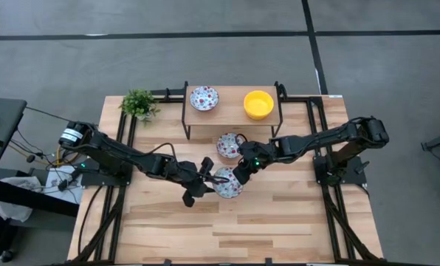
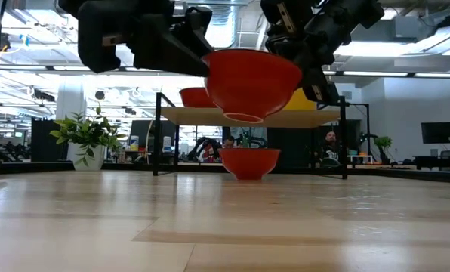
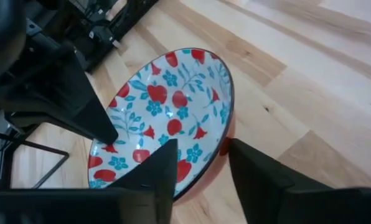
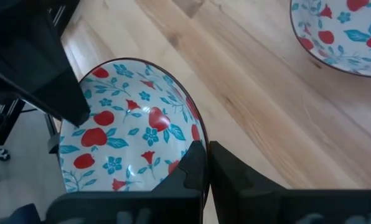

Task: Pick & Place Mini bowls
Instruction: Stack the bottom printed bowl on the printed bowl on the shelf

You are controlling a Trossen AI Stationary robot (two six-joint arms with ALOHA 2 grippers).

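Held floral bowl (image 1: pixel 227 182) at mid-bench in the high view, pinched at the rim by right end effector, left end effector (image 1: pixel 208 177) still open around the opposite rim. Beyond it, second floral bowl (image 1: pixel 229 145) on the wooden bench (image 1: pixel 279 222), just in front of a small raised shelf (image 1: pixel 233 111) carrying a third floral bowl (image 1: pixel 204 97) at left and a yellow bowl (image 1: pixel 258 104) at right. Small potted plant (image 1: pixel 139 104) at the far left corner.

Low view: held bowl's red underside (image 2: pixel 251 83) clear of the bench, only the right end effector clamped at its rim; second bowl (image 2: pixel 251 162) resting behind, below the shelf.

Left wrist view: fingers (image 3: pixel 164 168) still open around the rim, one inside the patterned face, one outside.

Right wrist view: fingers (image 4: pixel 195 165) gripping the opposite rim; second bowl (image 4: pixel 344 31) near, apart.
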